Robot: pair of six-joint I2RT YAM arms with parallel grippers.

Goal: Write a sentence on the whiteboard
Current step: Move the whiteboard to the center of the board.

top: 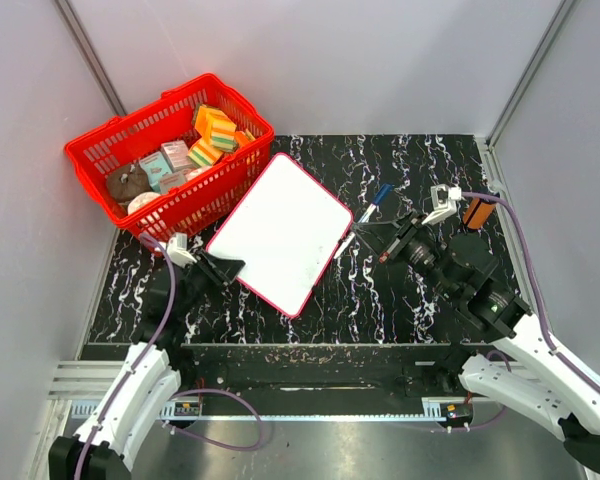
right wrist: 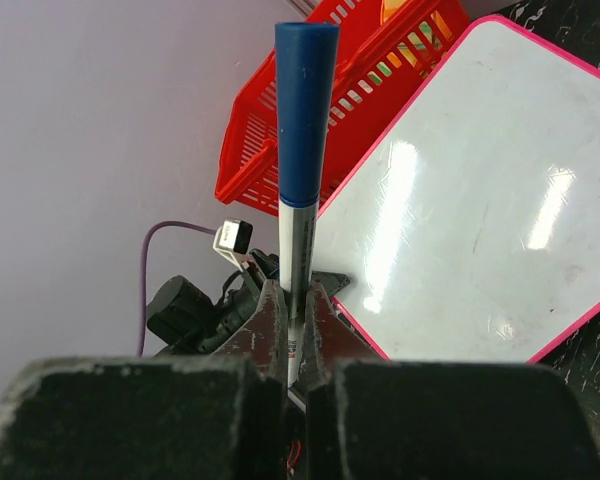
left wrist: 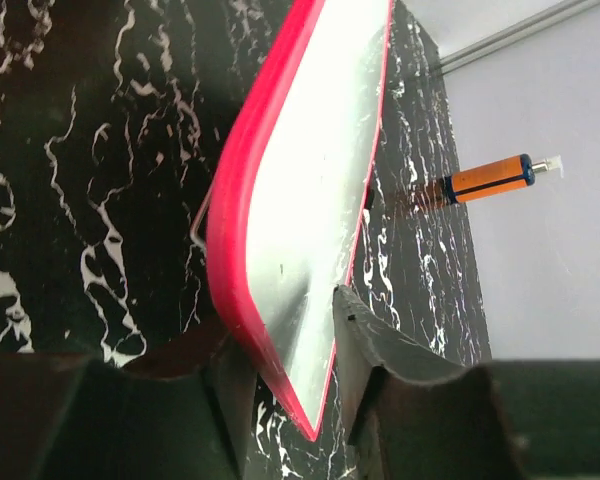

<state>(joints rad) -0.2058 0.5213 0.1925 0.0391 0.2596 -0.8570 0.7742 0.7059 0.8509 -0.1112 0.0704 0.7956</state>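
The whiteboard (top: pixel 280 230) lies slanted mid-table, white with a pink rim, its face blank. No blue sentence shows on it in any view. My left gripper (top: pixel 228 268) is closing on the board's near left corner. In the left wrist view the left gripper (left wrist: pixel 285 345) has one finger on the white face and one behind the rim of the whiteboard (left wrist: pixel 310 170). My right gripper (top: pixel 372 238) is shut on a marker (top: pixel 360 222) just right of the board. In the right wrist view the right gripper (right wrist: pixel 298 300) holds the marker (right wrist: pixel 302 130) blue end up, and the whiteboard (right wrist: pixel 480 220) lies beyond.
A red basket (top: pixel 110 150) of sponges and small packs stands at the back left, touching the board's far edge; it also shows in the right wrist view (right wrist: pixel 270 130). An orange cylinder (top: pixel 477 212) stands at the right wall, seen too in the left wrist view (left wrist: pixel 485 178). Walls enclose the table.
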